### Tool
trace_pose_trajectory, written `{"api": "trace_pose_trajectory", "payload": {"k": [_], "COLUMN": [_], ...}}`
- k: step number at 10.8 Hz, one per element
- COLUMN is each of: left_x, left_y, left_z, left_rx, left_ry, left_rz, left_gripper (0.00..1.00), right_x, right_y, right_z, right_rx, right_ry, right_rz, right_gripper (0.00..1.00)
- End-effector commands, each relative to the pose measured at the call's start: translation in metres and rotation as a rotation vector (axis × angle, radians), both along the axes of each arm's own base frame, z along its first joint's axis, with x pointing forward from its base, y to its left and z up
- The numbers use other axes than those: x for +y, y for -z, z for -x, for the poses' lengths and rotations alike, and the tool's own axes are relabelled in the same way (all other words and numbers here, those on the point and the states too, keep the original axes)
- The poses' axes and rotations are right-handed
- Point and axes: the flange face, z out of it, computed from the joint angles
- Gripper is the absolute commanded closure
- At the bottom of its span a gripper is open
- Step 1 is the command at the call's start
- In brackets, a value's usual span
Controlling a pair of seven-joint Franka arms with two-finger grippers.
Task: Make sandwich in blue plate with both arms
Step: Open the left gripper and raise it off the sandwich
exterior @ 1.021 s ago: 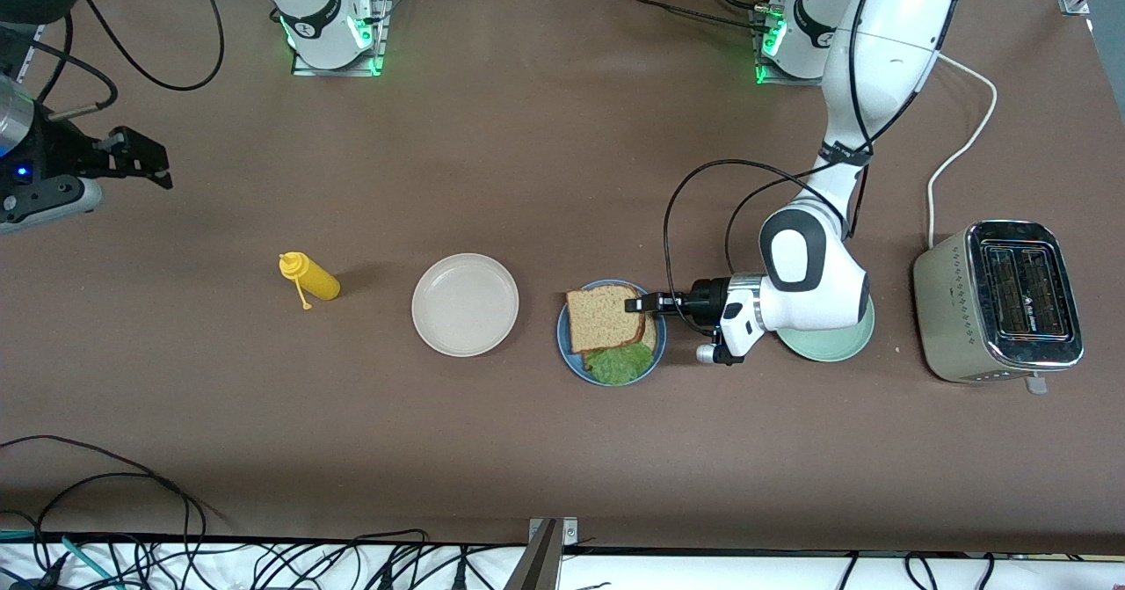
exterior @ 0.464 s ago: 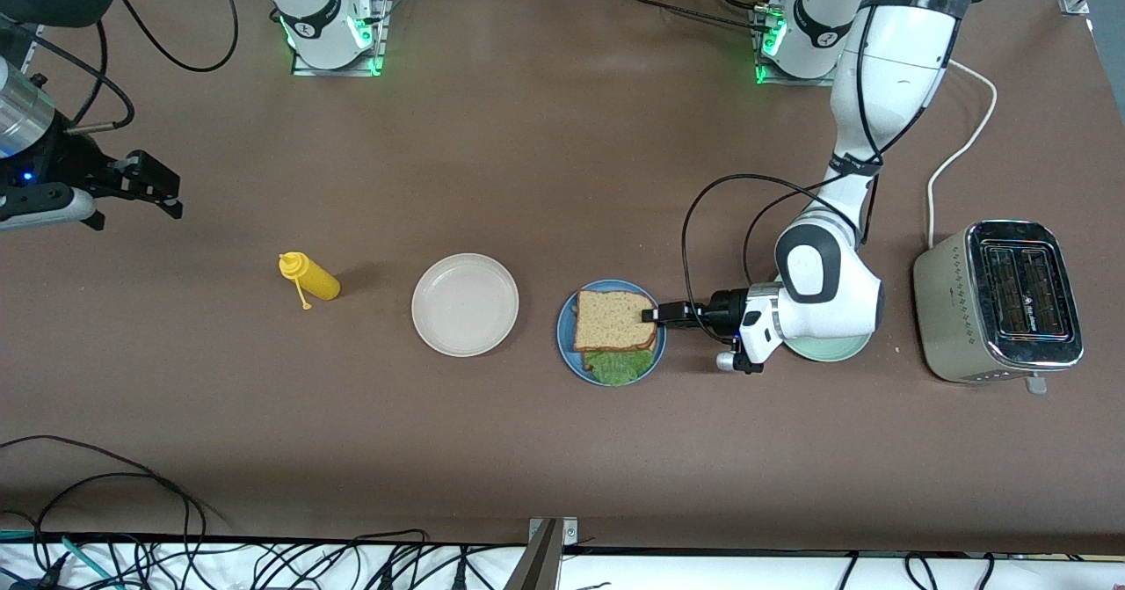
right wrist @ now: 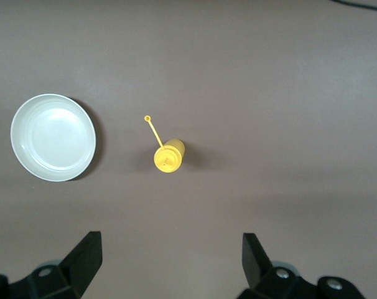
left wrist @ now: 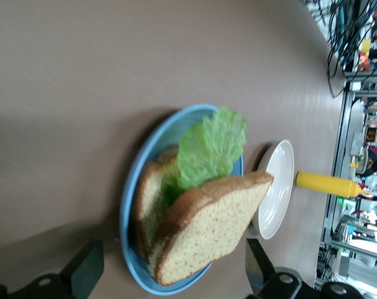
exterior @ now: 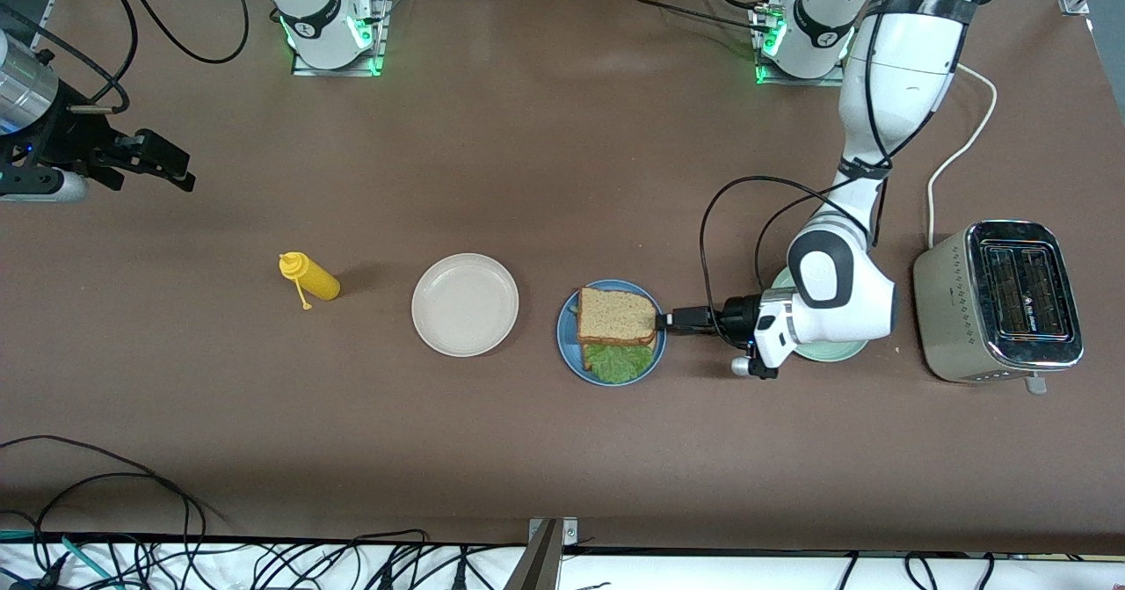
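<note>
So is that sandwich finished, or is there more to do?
It looks finished: the sandwich, bread over lettuce over bread, sits on the blue plate. In hand: nothing; the left tool is open beside the plate's rim, and the right tool waits open above the table. Left: only pulling the arm away, I'd guess.

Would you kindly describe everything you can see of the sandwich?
The sandwich is two brown wholegrain slices with darker crust and a ruffled green lettuce leaf between them, the leaf sticking out on the side nearer the front camera. It lies on the blue plate, the top slice askew over the lower one. Nothing grips it; the left gripper is open just beside it.
</note>
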Motion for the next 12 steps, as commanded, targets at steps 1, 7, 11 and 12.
{"api": "trace_pose_trajectory", "payload": {"k": [1,7,11,12], "left_x": [0.022,0.143,0.18,0.186], "left_y": [-0.063,-0.216,-0.3,-0.322], "left_z": [-0.007,-0.005,0.025,0.035], "left_rx": [-0.082,-0.344,-0.371,-0.38], "left_ry": [-0.031,0.176,0.279,0.32], "left_rz": [0.047,-0.36,-0.488,-0.566], "left_gripper": [0.0,0.0,0.0,0.0], "right_x": [0.0,0.022,0.023,0.027], "right_y": [0.013,0.024,-0.001,0.005], "right_z": [0.006,-0.006,0.003,0.003], "right_rx": [0.002,0.0,-0.014,0.001], "right_ry": [0.028,-0.016,-0.029,-0.037], "right_rz": [-0.031,-0.018,-0.018,-0.014], "right_gripper": [0.0,0.0,0.0,0.0]}}
